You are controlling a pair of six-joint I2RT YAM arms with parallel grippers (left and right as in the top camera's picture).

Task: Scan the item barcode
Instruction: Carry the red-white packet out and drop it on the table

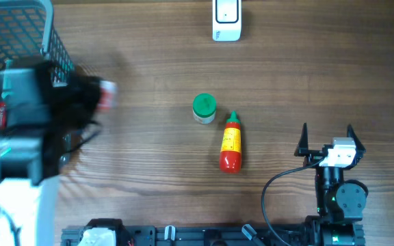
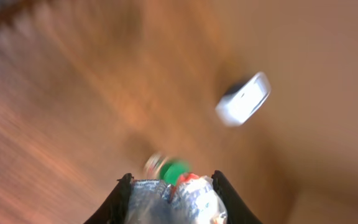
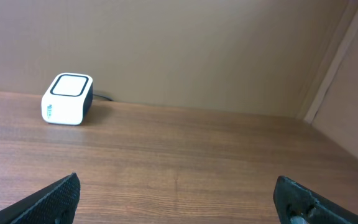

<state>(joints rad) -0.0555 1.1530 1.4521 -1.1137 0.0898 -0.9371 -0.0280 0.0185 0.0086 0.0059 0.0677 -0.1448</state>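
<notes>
Brown woodgrain worktop (image 1: 149,171), white scanner (image 1: 226,20), green-lidded jar (image 1: 204,107), red bottle (image 1: 231,143) with yellow label and green cap, blue-grey mesh basket (image 1: 19,20), crinkly silver foil packet (image 2: 173,202).

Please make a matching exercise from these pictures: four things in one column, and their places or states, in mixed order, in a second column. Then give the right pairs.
1. white scanner
2. red bottle
3. foil packet
4. right gripper

a. lying on its side, mid-table
b. open, empty
c. at the far edge
d. between the left gripper's fingers

Pairs: 1-c, 2-a, 3-d, 4-b
</notes>
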